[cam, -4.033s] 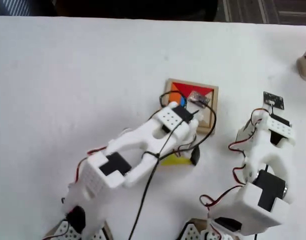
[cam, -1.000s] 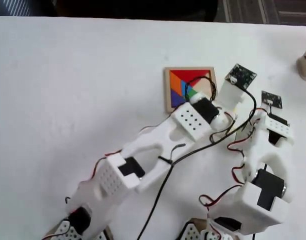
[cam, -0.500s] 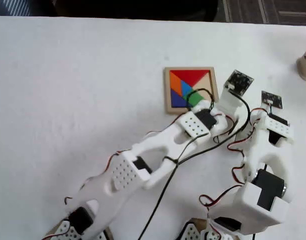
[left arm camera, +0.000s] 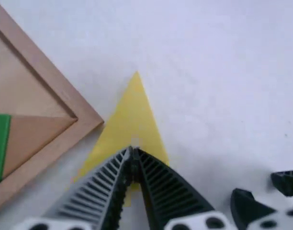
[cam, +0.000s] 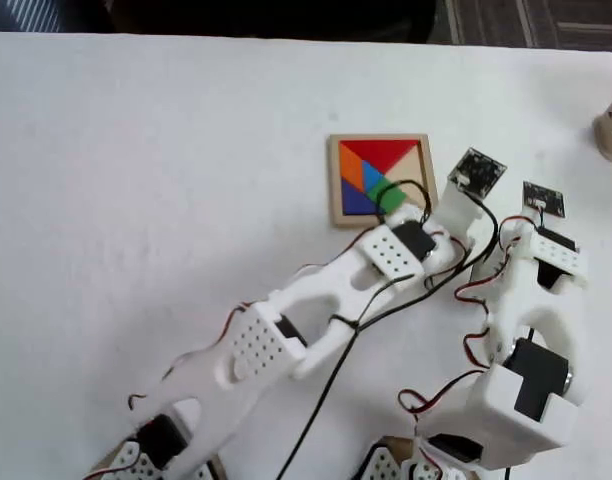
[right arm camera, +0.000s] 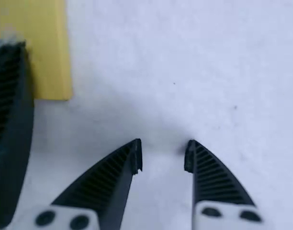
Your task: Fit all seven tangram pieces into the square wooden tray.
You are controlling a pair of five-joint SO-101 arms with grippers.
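In the upper middle of the high frame, square wooden tray (cam: pixel 334 190) on the white worktop (cam: pixel 136 150), with red, orange, blue and green pieces (cam: pixel 371 175) inside and bare wood along its right side. Just beside a corner of the tray, outside the rim, yellow triangle (left arm camera: pixel 134 110) flat on the worktop. Down on the triangle, tips of the left jaws, pressed together. Over bare worktop near the triangle's edge, right jaws spread apart.

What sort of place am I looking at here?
Probably a small robotics lab or hobby workbench: a left arm and a right arm, white with loose wires, work at a white table on a wooden tangram tray.
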